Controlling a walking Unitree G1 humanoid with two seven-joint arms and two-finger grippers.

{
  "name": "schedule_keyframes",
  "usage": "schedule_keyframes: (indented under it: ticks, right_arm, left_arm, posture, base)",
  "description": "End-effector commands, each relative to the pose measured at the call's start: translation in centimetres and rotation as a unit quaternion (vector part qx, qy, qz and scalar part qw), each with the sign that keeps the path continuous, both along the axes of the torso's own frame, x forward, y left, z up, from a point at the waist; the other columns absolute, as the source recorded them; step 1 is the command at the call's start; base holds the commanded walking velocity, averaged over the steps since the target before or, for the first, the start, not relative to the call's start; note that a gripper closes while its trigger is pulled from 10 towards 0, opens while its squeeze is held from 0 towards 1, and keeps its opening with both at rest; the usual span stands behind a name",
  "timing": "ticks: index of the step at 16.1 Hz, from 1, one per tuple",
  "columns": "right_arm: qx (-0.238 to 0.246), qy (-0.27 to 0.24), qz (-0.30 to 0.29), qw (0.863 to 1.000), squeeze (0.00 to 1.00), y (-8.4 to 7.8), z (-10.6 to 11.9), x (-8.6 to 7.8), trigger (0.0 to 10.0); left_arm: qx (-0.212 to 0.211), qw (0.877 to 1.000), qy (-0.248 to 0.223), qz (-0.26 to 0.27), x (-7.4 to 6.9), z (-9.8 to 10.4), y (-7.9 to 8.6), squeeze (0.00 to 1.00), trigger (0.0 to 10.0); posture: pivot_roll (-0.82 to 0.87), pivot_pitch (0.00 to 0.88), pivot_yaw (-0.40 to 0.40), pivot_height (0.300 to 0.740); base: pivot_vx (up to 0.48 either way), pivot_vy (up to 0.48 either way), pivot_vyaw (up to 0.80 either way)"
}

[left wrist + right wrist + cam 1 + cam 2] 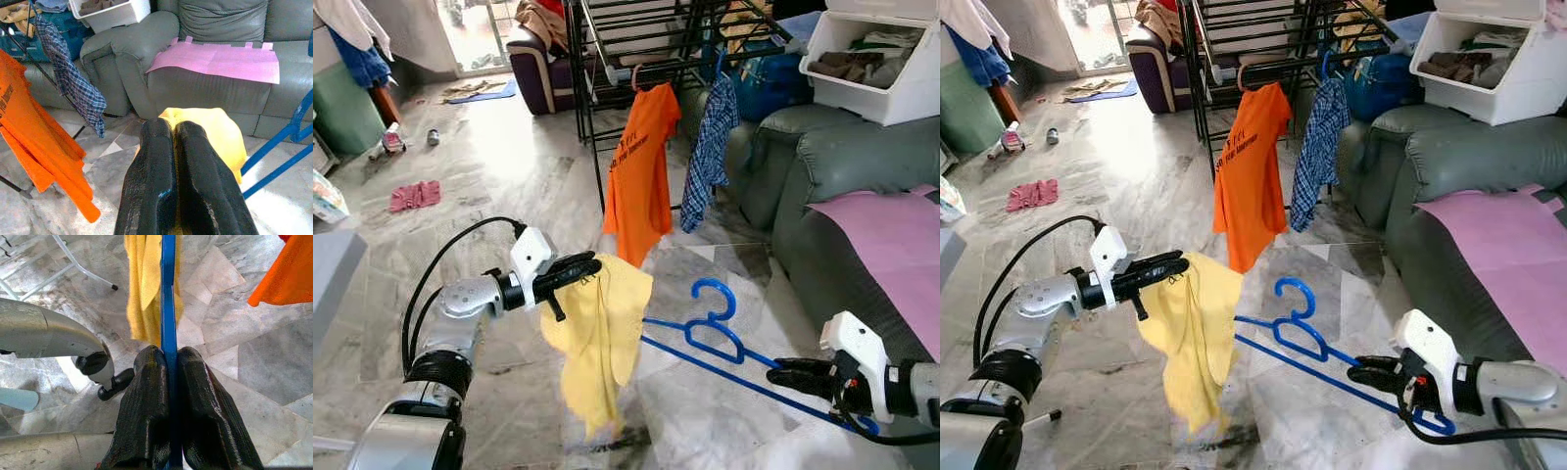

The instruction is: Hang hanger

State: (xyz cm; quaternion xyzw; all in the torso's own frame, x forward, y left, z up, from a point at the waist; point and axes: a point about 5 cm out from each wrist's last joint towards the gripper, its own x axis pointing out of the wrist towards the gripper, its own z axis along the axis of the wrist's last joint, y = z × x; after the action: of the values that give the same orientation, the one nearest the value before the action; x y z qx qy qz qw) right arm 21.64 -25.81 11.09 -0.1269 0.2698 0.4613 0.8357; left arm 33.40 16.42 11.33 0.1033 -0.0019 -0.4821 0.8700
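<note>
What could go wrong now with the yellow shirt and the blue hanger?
The left gripper pinches only a top edge of the yellow shirt, so it might slip to the floor. The right gripper holds the blue hanger near one far end, so it could twist. Its hook also points toward the orange shirt, which it might snag.

Item count:
- 1 blue hanger (715, 333).
- 1 yellow cloth (602, 338).
- 2 garments on the drying rack (636, 44): 1 orange T-shirt (641, 166), 1 blue checked shirt (710, 147).
- 1 pink cloth (415, 195) on the floor.
- 1 white storage bin (871, 59).
- 1 pink sheet (891, 240) on 1 grey sofa (822, 166).
</note>
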Motion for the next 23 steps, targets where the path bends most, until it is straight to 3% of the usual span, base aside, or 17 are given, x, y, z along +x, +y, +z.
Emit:
schedule_keyframes:
  ticks: [1,6,11,13,16,19,20,21,23]
  right_arm:
    - [0.010,-0.004,0.017,1.000,0.00,0.4,0.7,0.0,10.0]
    - [0.039,-0.010,0.032,0.999,0.00,2.2,0.4,1.2,10.0]
    - [0.062,-0.049,0.002,0.997,0.00,4.3,-0.5,3.6,10.0]
    - [0.078,-0.037,0.000,0.996,0.00,5.4,-1.5,3.9,10.0]
    - [0.086,-0.029,-0.022,0.996,0.00,5.9,-2.7,4.2,10.0]
    - [0.072,-0.060,-0.136,0.986,0.00,5.4,-4.2,6.1,10.0]
    - [0.052,-0.077,-0.237,0.967,0.00,4.1,-4.6,7.4,10.0]
    - [0.041,-0.084,-0.264,0.960,0.00,3.6,-4.8,7.7,10.0]
    - [0.039,-0.116,-0.341,0.932,0.00,2.3,-4.2,8.6,10.0]
  left_arm:
    - [0.003,1.000,-0.026,-0.006,0.6,1.3,0.0,0.00,10.0]
    - [-0.011,0.998,-0.034,-0.046,0.4,1.7,-1.7,0.00,10.0]
    - [-0.074,0.992,-0.064,-0.084,0.2,3.7,-3.8,0.00,10.0]
    - [-0.121,0.984,-0.090,-0.092,0.2,5.6,-4.9,0.00,10.0]
    - [-0.150,0.978,-0.094,-0.113,-0.2,6.7,-5.9,0.00,10.0]
    - [-0.175,0.970,-0.083,-0.148,-1.1,7.7,-7.0,0.00,10.0]
    - [-0.178,0.969,-0.072,-0.159,-1.5,7.6,-7.2,0.00,10.0]
    - [-0.181,0.968,-0.063,-0.163,-1.6,7.6,-7.3,0.00,10.0]
    - [-0.173,0.970,-0.047,-0.164,-2.0,6.9,-7.1,0.00,10.0]
  posture:
    - [-0.05,0.000,0.098,0.740]
    - [-0.05,0.000,0.095,0.740]
    - [-0.04,0.000,0.088,0.740]
    - [-0.04,0.000,0.086,0.740]
    - [-0.04,0.000,0.084,0.740]
    - [-0.03,0.000,0.083,0.740]
    - [-0.03,0.000,0.084,0.740]
    - [-0.03,0.000,0.084,0.740]
    - [-0.03,0.000,0.083,0.740]
  base:
    - [0.000,0.000,0.00]
    - [0.000,0.000,0.00]
    - [0.000,0.000,0.00]
    - [0.000,0.000,0.00]
    - [0.000,0.000,0.00]
    - [0.000,0.000,0.00]
    - [0.000,0.000,0.00]
    - [0.000,0.000,0.00]
    - [0.000,0.000,0.00]
